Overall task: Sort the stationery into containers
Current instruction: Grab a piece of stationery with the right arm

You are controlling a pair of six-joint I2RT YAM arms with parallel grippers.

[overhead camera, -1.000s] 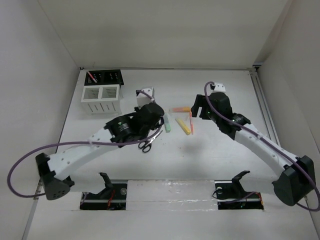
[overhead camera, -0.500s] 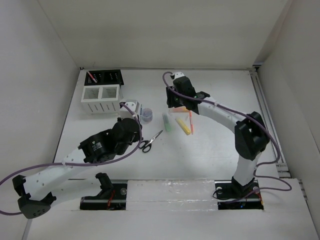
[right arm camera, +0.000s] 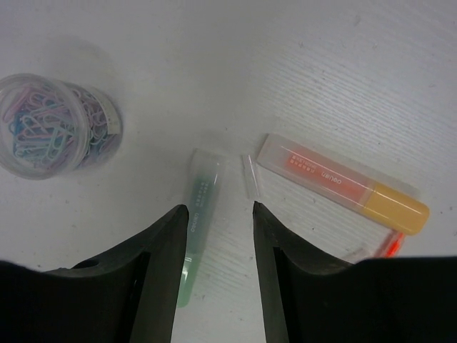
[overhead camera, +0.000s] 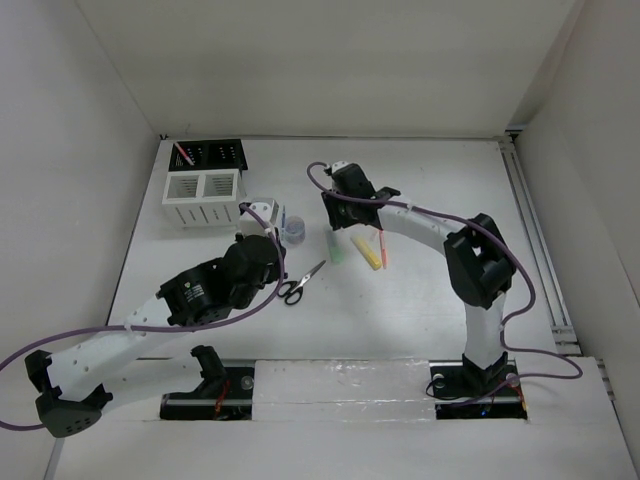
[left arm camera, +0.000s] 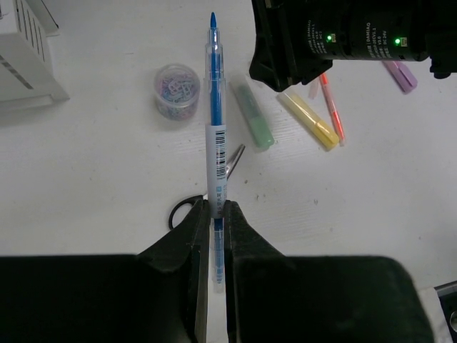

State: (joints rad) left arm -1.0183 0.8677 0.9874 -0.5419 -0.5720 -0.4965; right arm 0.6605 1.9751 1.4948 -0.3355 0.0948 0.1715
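A blue pen (left arm camera: 214,143), green marker (left arm camera: 254,118), yellow marker (left arm camera: 310,121).

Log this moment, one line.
left gripper: shut on blue pen | right gripper: open over green marker

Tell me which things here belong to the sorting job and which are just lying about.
Job: blue clear-barrelled pen in left gripper, green highlighter, yellow highlighter, orange highlighter, thin orange-red pen, black-handled scissors, clear tub of paper clips, white slatted organizer, black mesh holder.
Not the job: white table, purple arm cables.
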